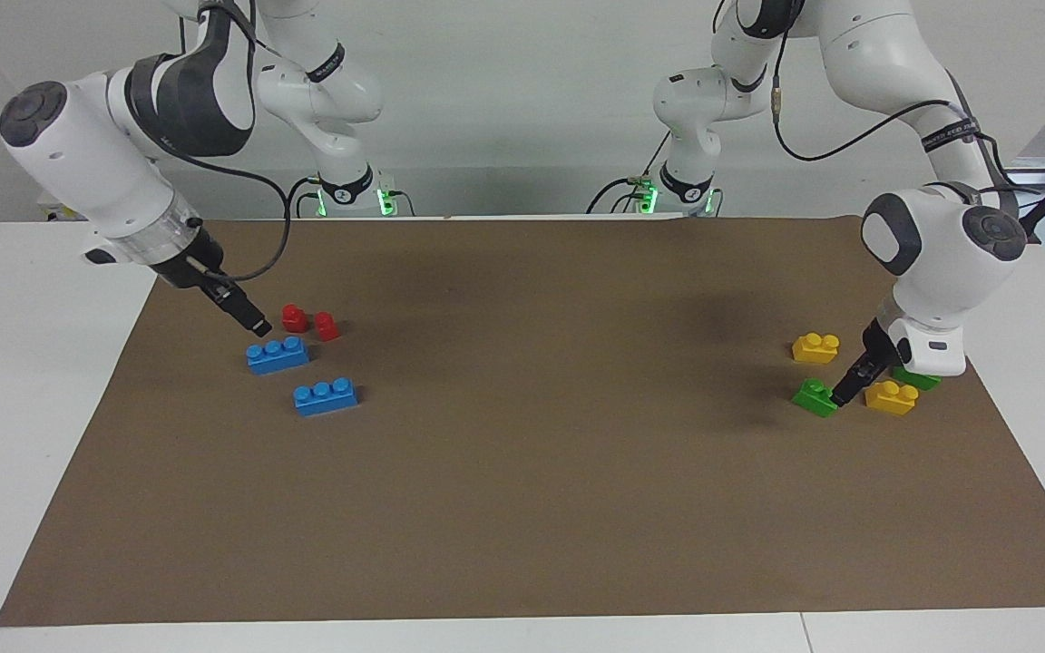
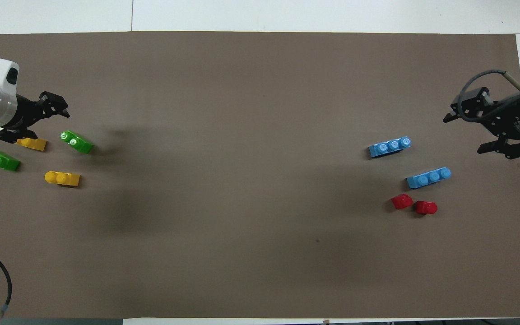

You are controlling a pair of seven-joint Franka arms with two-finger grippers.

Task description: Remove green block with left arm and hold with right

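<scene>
At right of the facing view, the left gripper [image 1: 849, 388], fingers spread, hovers well above the mat near the green block [image 1: 815, 396]. At upper left, the right gripper [image 1: 246, 313] hangs open over a blue brick [image 1: 278, 354].

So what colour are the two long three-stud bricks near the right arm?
Both long bricks are blue; the overhead view shows it best.
</scene>
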